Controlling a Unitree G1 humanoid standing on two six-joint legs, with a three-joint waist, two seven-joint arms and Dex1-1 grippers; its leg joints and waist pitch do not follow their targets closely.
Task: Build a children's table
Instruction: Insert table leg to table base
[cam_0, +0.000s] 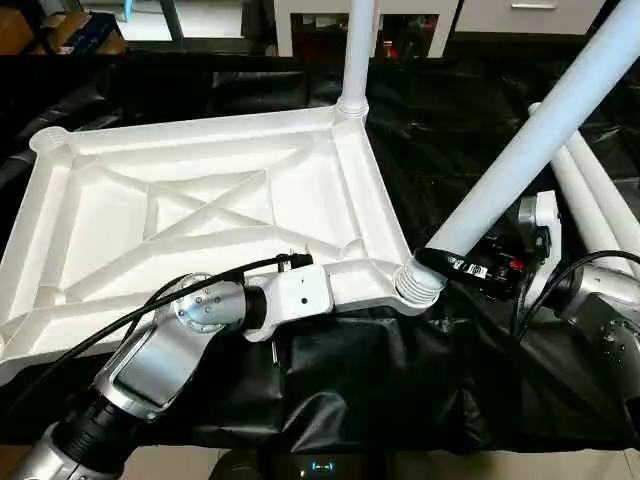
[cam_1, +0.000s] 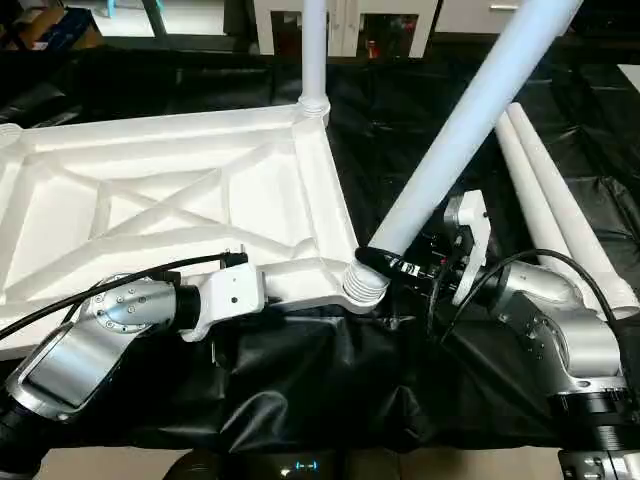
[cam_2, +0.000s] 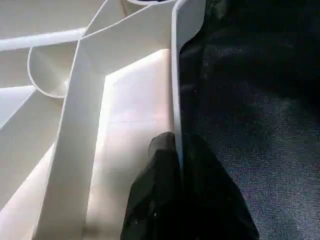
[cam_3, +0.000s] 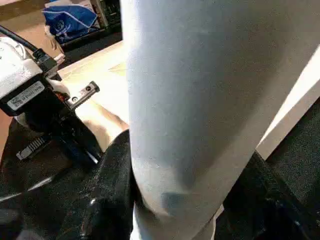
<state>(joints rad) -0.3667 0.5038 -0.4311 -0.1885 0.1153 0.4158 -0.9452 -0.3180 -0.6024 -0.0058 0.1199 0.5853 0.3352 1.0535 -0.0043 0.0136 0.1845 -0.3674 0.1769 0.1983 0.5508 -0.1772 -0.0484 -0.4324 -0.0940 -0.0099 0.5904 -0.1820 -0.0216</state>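
Clamping the tabletop's near rim (cam_2: 176, 75), the left gripper (cam_2: 177, 145) is pinched shut on that thin wall. At the near right corner socket (cam_0: 418, 282) a tilted leg (cam_0: 540, 135) is held low by the right gripper (cam_0: 470, 266), jaws closed around the tube. Risk, as judged: the slanted leg could bind or cross-thread in the socket, or the upside-down tabletop (cam_0: 200, 210) could be levered off the black sheet (cam_0: 380, 380). Counted: one tabletop, four legs — one in hand, one upright in the far right socket (cam_0: 355, 50), two loose at the right (cam_1: 545, 180).
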